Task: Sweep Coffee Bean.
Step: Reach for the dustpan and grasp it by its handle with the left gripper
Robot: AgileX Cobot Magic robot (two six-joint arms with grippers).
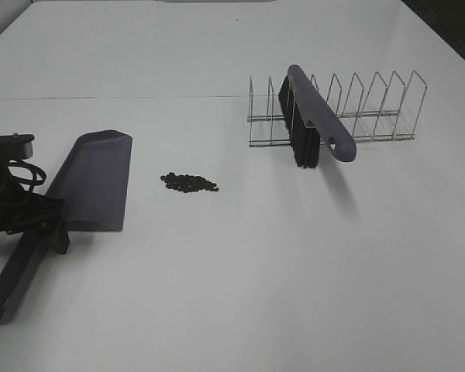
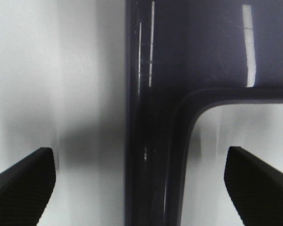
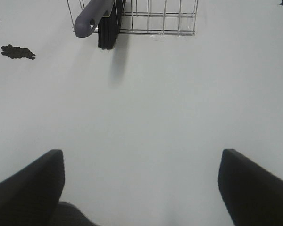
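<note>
The coffee beans lie in a small dark cluster on the white table, right of the purple-grey dustpan; they also show in the right wrist view. My left gripper is open, its jaws astride the dustpan's handle with a gap on each side. The brush, purple-grey with black bristles, leans in a wire rack. My right gripper is open and empty over bare table, well short of the brush. It is out of the exterior view.
The wire rack stands at the back right with several empty slots. A seam runs across the table behind the dustpan. The left arm's cables lie at the left edge.
</note>
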